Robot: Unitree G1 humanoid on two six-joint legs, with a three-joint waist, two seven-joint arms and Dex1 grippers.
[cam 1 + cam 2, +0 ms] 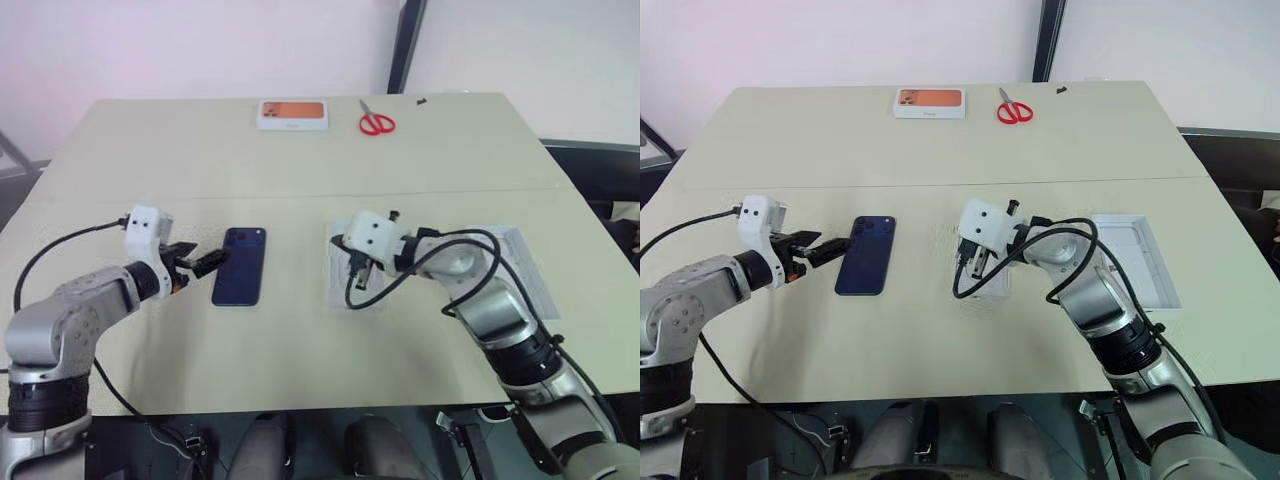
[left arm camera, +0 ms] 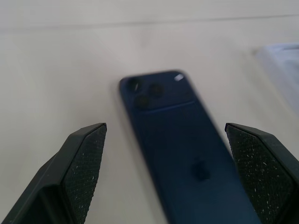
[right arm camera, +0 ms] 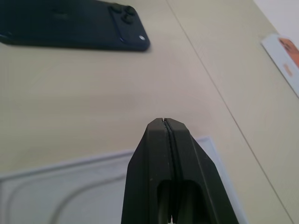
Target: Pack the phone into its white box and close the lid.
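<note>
**Phone flat on the table, grip not yet made**

The phone (image 1: 240, 265) lies back-up at centre-left of the head view, apart from any box. The left gripper (image 1: 198, 264) sits just beside its left long edge with jaws wide; in the left wrist view the two fingers (image 2: 86, 161) flank the phone without touching it. The right gripper (image 3: 164, 122) is pressed shut, empty, hovering over the white box's base at centre. At the right lies a shallow white piece (image 1: 1140, 262) with a pale moulded inside, likely the lid.

Risks, as I judge them: the phone is slim, glossy and flush with the table, so the fingers may slide over its rounded edge and only push it sideways. A pinch near one end could let it tip out. The right arm's cable loop (image 1: 970, 285) hangs low and might drag the light base.

The table (image 1: 300, 160) is matt beige. Finger pads look rubbery and speckled. At top centre sit an orange-printed box (image 1: 293, 114) and red scissors (image 1: 376, 121).
</note>
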